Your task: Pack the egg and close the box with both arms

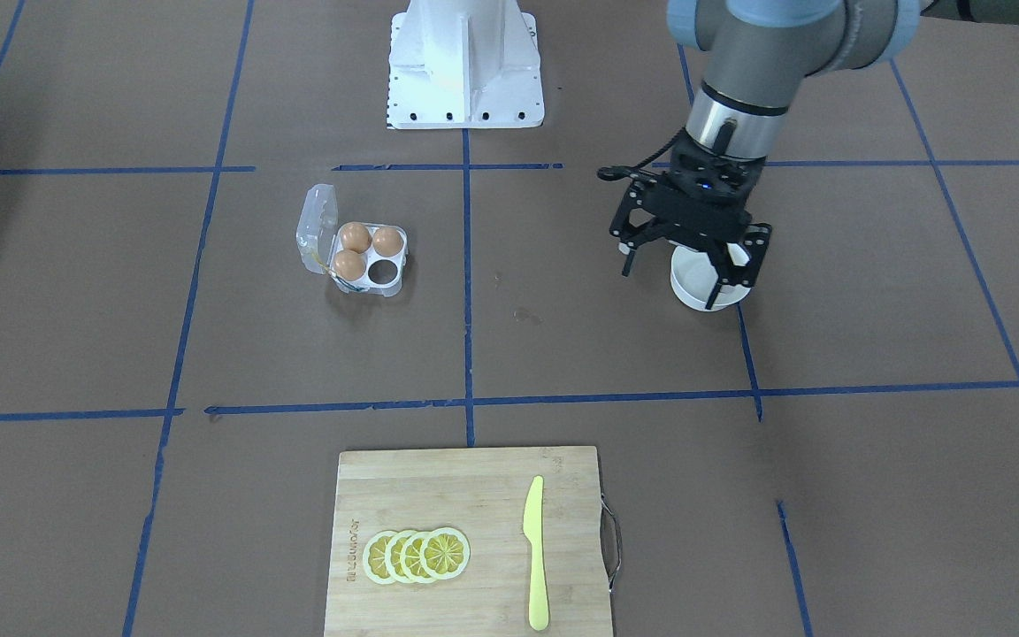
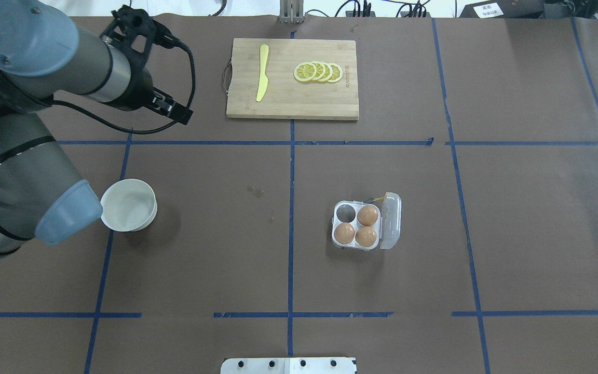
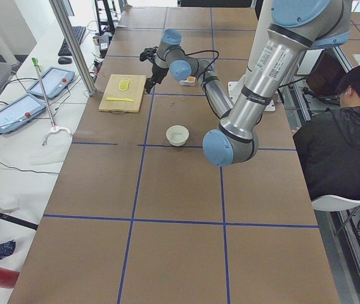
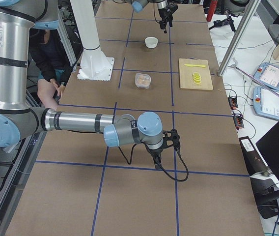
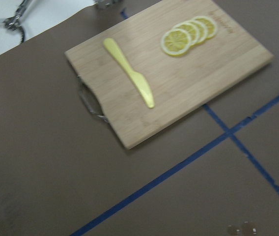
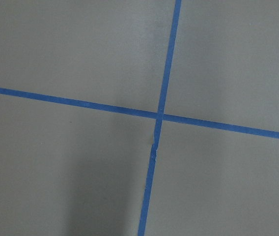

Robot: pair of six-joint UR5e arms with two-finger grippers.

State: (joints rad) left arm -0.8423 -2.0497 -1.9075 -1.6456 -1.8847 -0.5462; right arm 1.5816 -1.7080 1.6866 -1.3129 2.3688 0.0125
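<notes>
The clear egg box (image 1: 352, 252) lies on the table with its lid open. It holds three orange-brown eggs (image 1: 355, 236), and one cell is empty. It also shows in the overhead view (image 2: 365, 226). My left gripper (image 1: 682, 279) is open and empty. It hangs in the air and overlaps the white bowl (image 1: 702, 285) in the front view. In the overhead view the left gripper (image 2: 166, 104) is beyond the bowl (image 2: 128, 204), which looks empty. My right gripper (image 4: 163, 143) shows only in the exterior right view, far from the box, and is open and empty.
A wooden cutting board (image 2: 292, 98) holds a yellow knife (image 2: 262, 72) and lemon slices (image 2: 318, 71) at the far side of the table. The white robot base (image 1: 465, 62) stands at the near edge. Blue tape lines cross the brown table.
</notes>
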